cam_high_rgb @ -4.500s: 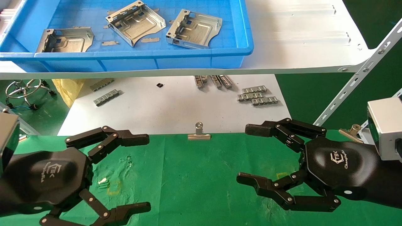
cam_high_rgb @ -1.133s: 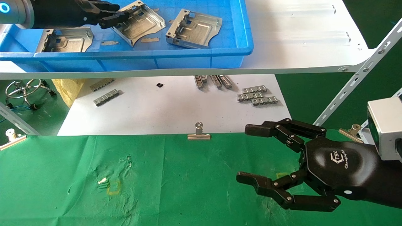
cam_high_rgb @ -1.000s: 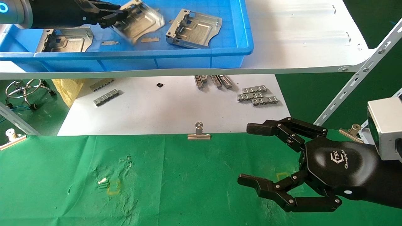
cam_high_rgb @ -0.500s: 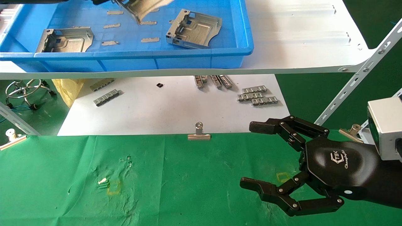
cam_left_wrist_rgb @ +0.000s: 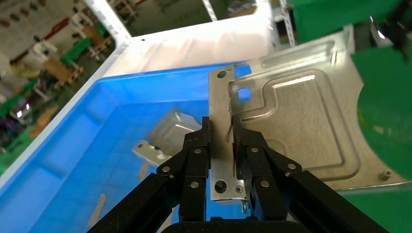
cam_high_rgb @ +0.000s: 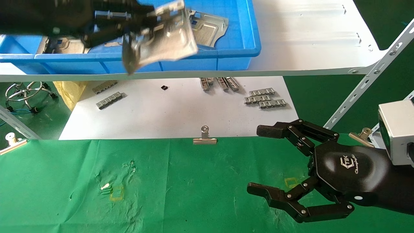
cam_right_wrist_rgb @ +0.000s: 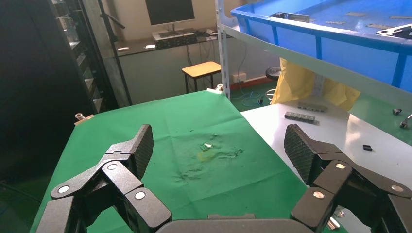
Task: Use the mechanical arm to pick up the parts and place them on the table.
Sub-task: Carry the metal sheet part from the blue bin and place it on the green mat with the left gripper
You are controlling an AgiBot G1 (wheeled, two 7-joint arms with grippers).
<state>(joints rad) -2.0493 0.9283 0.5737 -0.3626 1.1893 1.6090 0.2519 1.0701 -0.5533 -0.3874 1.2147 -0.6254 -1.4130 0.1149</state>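
Note:
My left gripper (cam_high_rgb: 132, 22) is shut on the side wall of a silver sheet-metal part (cam_high_rgb: 161, 34) and holds it in the air over the front rim of the blue tray (cam_high_rgb: 239, 53). In the left wrist view the fingers (cam_left_wrist_rgb: 197, 155) clamp the part's wall (cam_left_wrist_rgb: 221, 145). Two more parts lie in the tray: one on the left (cam_high_rgb: 69, 45), partly hidden by my arm, and one on the right (cam_high_rgb: 208, 29), also in the left wrist view (cam_left_wrist_rgb: 167, 133). My right gripper (cam_high_rgb: 262, 161) is open and empty, high over the green table (cam_high_rgb: 181, 184).
The blue tray sits on a white shelf board (cam_high_rgb: 307, 38). Under it a white sheet (cam_high_rgb: 168, 110) carries small ribbed metal strips (cam_high_rgb: 265, 98). A silver binder clip (cam_high_rgb: 204, 137) pins the cloth's far edge. A slanted shelf strut (cam_high_rgb: 365, 84) runs at the right.
My left gripper has lifted the middle part out of the tray and carried it toward me, over the tray's front rim. The right gripper has barely moved.

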